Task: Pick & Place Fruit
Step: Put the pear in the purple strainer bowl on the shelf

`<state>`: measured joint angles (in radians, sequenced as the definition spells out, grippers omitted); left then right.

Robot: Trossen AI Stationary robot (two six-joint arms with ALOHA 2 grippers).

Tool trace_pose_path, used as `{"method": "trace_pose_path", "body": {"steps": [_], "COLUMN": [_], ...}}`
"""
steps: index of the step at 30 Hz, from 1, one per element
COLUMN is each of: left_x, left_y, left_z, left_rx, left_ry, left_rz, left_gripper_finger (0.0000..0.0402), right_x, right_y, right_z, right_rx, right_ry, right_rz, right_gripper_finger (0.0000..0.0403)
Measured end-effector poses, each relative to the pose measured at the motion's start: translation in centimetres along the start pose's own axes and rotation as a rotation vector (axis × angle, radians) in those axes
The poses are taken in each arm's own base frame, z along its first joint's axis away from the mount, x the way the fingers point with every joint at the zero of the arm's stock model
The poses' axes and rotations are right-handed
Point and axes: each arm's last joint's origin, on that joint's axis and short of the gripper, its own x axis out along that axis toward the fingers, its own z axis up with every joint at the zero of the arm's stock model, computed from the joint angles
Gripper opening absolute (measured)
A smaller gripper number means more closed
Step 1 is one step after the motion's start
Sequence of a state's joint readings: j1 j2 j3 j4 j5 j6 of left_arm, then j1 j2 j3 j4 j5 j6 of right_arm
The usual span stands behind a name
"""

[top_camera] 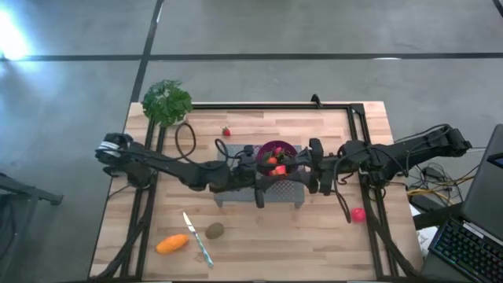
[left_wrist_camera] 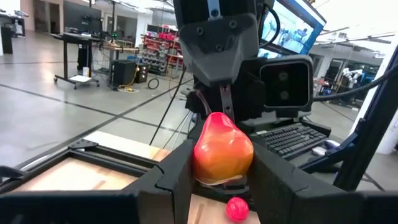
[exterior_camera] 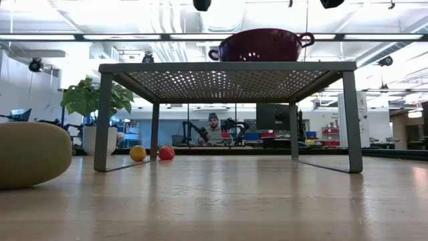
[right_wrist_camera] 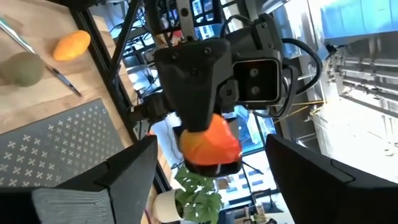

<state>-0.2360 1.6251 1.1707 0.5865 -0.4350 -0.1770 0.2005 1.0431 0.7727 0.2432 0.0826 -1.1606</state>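
Item 1, red-orange pear-shaped fruit (left_wrist_camera: 222, 149): your left tool (left_wrist_camera: 221, 177) holds it pinched between both fingers, high over the perforated metal rack (top_camera: 277, 193), likely for handing across. Item 2, right tool (right_wrist_camera: 208, 171): fingers spread wide on either side of that fruit, not touching it, placed to receive. Item 3, maroon bowl (top_camera: 277, 150) on the rack: red pieces already inside; probable destination. Item 4, still loose on the tabletop (top_camera: 259, 236): orange fruit (top_camera: 172, 244), brown-green oval (top_camera: 214, 230), pink ball (top_camera: 357, 214), strawberry (top_camera: 226, 131). Item 5, knife (top_camera: 197, 239): lies between the orange fruit and the oval.
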Motion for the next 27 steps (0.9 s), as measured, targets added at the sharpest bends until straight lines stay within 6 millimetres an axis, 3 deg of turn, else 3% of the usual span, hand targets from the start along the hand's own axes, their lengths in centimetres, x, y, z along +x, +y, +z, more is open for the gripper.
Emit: {"method": "trace_pose_path", "body": {"steps": [8, 27], "left_x": [1.1, 1.3], "left_y": [0.2, 0.5], "left_z": [0.2, 0.4], "left_rx": [-0.015, -0.004], "left_ry": [-0.007, -0.003], "left_rz": [-0.042, -0.062], "left_gripper_finger": [0.0136, 0.0136], "right_x": [0.0, 0.0], "right_y": [0.0, 0.0], "right_z": [0.0, 0.0], "right_rx": [0.001, 0.008], "right_ry": [-0.001, -0.001], "right_rz": [-0.002, 0.000], "right_gripper_finger": [0.0284, 0.0138]}}
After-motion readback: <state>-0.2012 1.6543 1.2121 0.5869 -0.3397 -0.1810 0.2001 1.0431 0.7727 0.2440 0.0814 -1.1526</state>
